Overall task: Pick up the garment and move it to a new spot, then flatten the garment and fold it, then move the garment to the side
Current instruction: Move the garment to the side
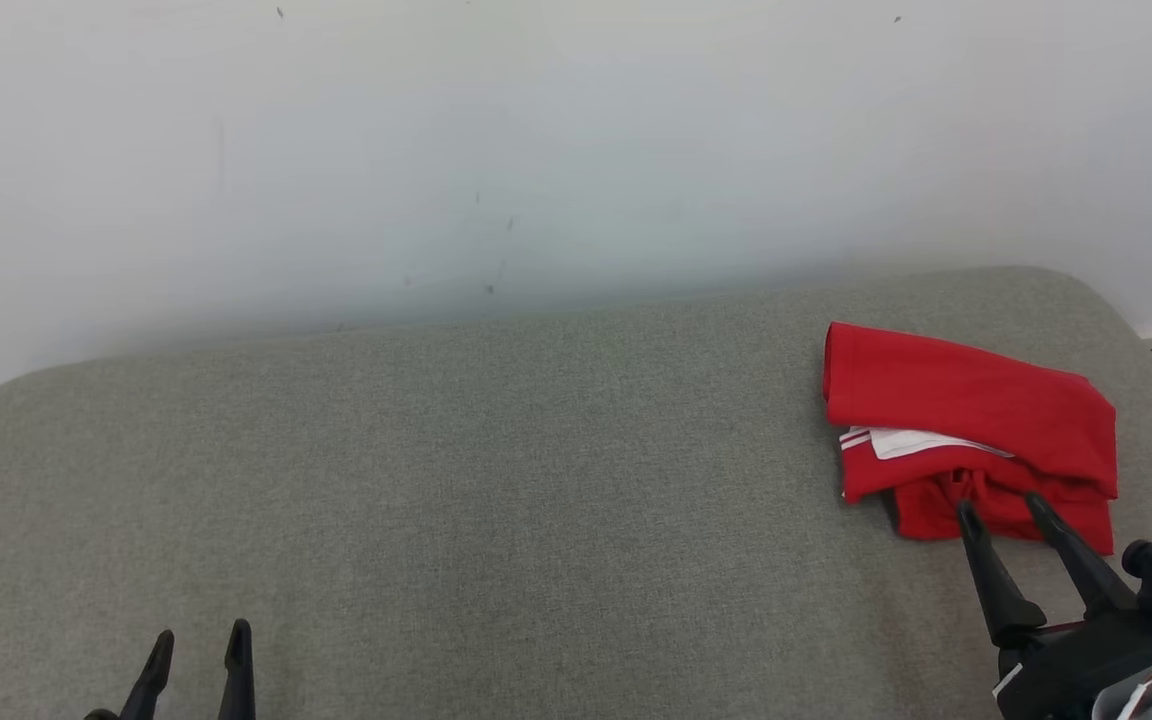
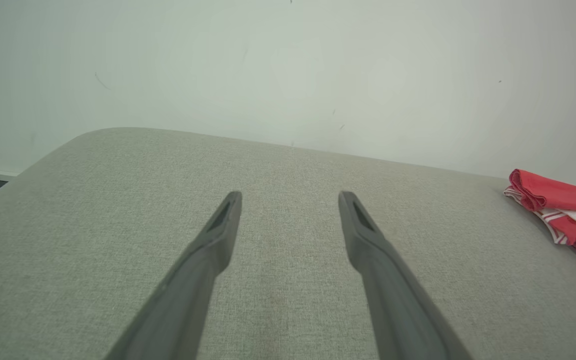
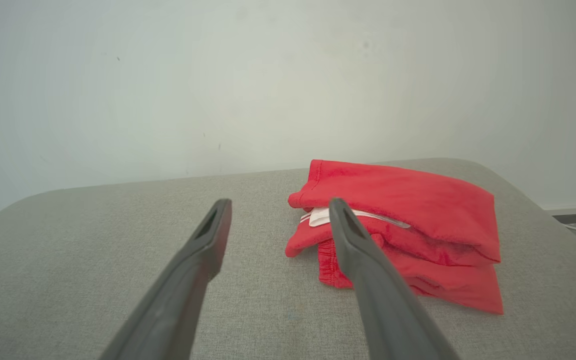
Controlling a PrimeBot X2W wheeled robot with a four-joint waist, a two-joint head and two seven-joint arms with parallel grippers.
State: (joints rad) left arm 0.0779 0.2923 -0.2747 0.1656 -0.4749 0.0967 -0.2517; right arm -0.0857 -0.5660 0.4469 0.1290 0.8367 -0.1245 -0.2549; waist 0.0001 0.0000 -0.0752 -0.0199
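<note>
One garment (image 1: pixel 976 420), red shorts with white stripes and a white label, lies folded in a compact bundle on the far right part of the grey fabric-covered table (image 1: pixel 536 450), close to its rounded right corner. Two tools are in sight, one per arm.

A plain pale wall (image 1: pixel 536 150) with a few small dark marks rises directly behind the table. Nothing lies between either tool and the garment.

The right tool (image 1: pixel 1001 503) reaches in from the lower right, its two dark fingers spread apart with nothing between them. Their tips sit at the bundle's near edge, and whether they touch the cloth cannot be told. The left tool (image 1: pixel 201 632) is low at the near left, well apart from the garment, fingers likewise spread over bare fabric and gripping nothing.
</note>
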